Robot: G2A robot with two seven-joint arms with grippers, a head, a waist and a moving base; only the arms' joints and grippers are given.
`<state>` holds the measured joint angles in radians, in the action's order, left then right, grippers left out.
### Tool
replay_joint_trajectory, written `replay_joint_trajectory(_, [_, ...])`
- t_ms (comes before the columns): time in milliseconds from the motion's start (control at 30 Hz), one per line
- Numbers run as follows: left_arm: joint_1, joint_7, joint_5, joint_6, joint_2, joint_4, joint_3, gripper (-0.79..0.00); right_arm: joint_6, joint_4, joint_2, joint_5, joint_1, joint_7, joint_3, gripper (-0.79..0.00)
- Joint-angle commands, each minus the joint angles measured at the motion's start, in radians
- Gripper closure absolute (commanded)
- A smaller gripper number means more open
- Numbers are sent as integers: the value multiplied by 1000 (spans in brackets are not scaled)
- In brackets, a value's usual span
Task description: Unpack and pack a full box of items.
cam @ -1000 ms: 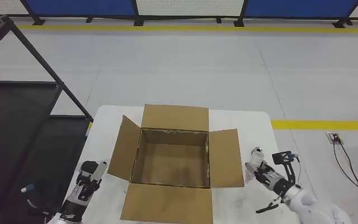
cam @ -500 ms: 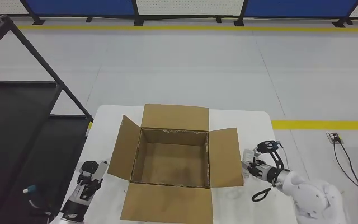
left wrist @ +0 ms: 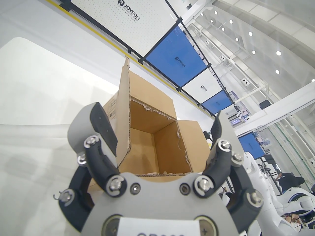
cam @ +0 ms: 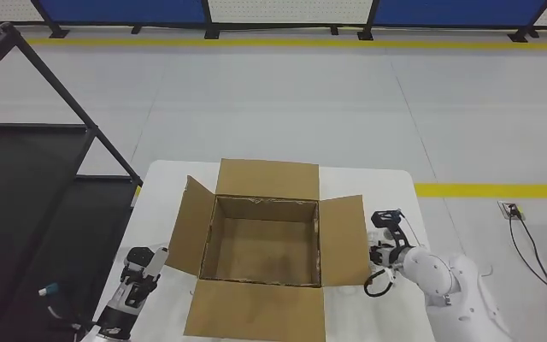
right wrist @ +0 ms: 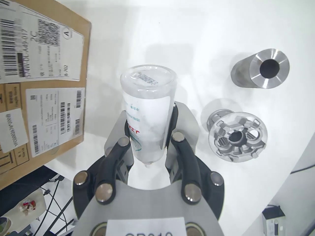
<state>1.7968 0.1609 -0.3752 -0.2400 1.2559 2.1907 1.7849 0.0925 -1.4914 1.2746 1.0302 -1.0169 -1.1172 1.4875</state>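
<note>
We see the right gripper [right wrist: 150, 121] pinching a clear bottle [right wrist: 147, 94]; the left gripper [left wrist: 158, 120] is spread. The bottle is near the tabletop's [cam: 380, 184] right edge.

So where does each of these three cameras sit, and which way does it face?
Top view: on the robot above its arms, facing down at the table and open box; left tool and right tool show at the near edge.
Left wrist view: on the left wrist, low, facing over its open tool at the box and the ceiling.
Right wrist view: on the right wrist, facing down at the table; its tool grips a bottle, beside a tube and a hub.
Shared: all three show the box.
</note>
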Motion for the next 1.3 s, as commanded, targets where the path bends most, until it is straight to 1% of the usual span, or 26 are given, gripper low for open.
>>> replay_joint_trajectory(0, [1, 0, -2, 0, 0, 1, 0, -785, -23, 27, 0, 16, 22, -17, -19, 0])
replay_joint_trajectory(300, [2, 3, 2, 1, 0, 0, 4, -785, -97, 100, 1, 87, 82, -51, -79, -6])
replay_joint_trajectory(333, [2, 3, 2, 0, 0, 0, 5, -785, -106, 106, 0, 95, 85, -55, -84, -31])
replay_joint_trajectory(433, [2, 7, 7, -2, -1, 0, 8, -785, -140, 117, 2, 109, 94, -60, -97, -43])
replay_joint_trajectory(567, [4, 9, 10, -4, -1, 1, 13, -785, -154, 132, 1, 112, 99, -52, -103, -142])
replay_joint_trajectory(633, [6, 12, 10, -7, -1, 3, 16, -785, -158, 135, 1, 110, 101, -47, -105, -117])
replay_joint_trajectory(667, [7, 12, 11, -8, -1, 3, 17, -785, -163, 138, 1, 110, 101, -46, -106, -120])
replay_joint_trajectory(733, [9, 14, 12, -10, -2, 4, 19, -785, -182, 144, 0, 114, 102, -48, -106, -203])
replay_joint_trajectory(800, [10, 15, 11, -13, -2, 6, 22, -785, -188, 149, 0, 115, 106, -48, -110, -240])
replay_joint_trajectory(900, [13, 18, 11, -17, -2, 9, 25, -785, -207, 159, 0, 121, 110, -47, -112, -268])
replay_joint_trajectory(933, [14, 18, 12, -18, -2, 9, 26, -785, -208, 161, 0, 121, 111, -45, -113, -299])
replay_joint_trajectory(1067, [18, 21, 13, -20, -3, 9, 29, -785, -219, 156, -1, 122, 106, -37, -115, -308])
replay_joint_trajectory(1133, [19, 22, 12, -21, -3, 10, 30, -785, -223, 150, -2, 123, 101, -35, -114, -326])
replay_joint_trajectory(1267, [21, 24, 14, -24, -3, 10, 31, -785, -228, 140, -3, 124, 93, -34, -114, -323])
